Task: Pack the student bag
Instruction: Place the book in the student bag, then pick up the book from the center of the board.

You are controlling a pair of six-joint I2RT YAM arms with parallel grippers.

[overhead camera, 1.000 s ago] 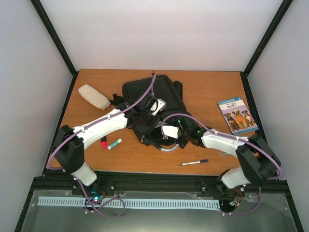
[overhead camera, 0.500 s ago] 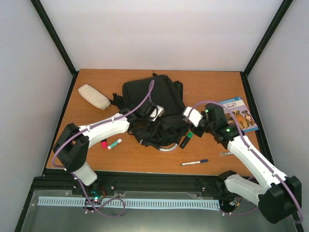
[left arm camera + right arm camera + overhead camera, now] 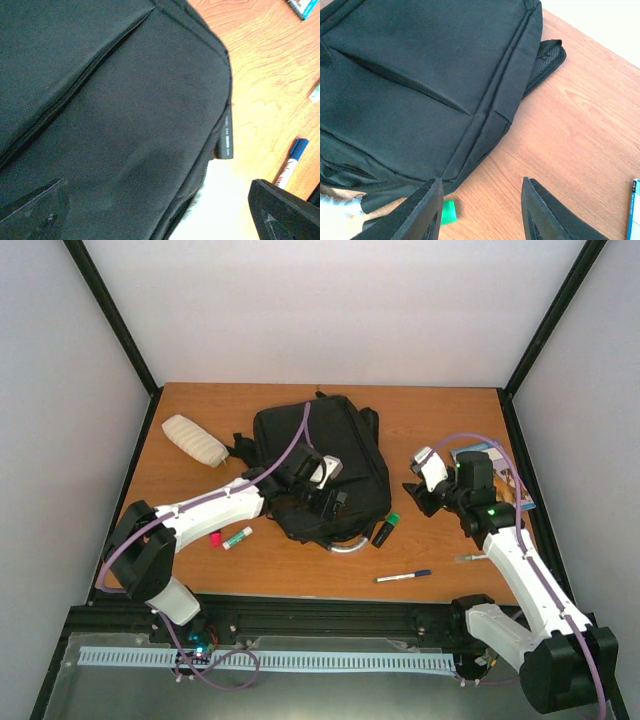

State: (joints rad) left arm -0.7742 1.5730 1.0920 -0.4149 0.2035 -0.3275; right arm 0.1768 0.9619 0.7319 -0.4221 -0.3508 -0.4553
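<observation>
The wrist views show left fingers (image 3: 285, 210) and right fingers (image 3: 422, 210) spread apart, empty, near the student bag (image 3: 345, 440).

Colour and pattern record, overhead and wrist views.
Table (image 3: 440, 420): orange-brown wood with wavy grain. Student bag (image 3: 320, 435), centre of frame: plain matt black fabric, no print; its curved handle (image 3: 347, 548) at the lower edge is silvery grey. Pouch (image 3: 195, 440), upper left: cream. Book (image 3: 514, 496), right: blue cover with a picture of brown and tan dogs. Marker (image 3: 384, 531) below the bag: black body, green cap. Pen (image 3: 403, 576), lower centre: white barrel, dark blue cap. Small item (image 3: 215, 538), lower left: pink; the stick (image 3: 237, 537) beside it is white with a green end. Arms (image 3: 210, 505): white shells, black joints, purple cables (image 3: 302, 435).
</observation>
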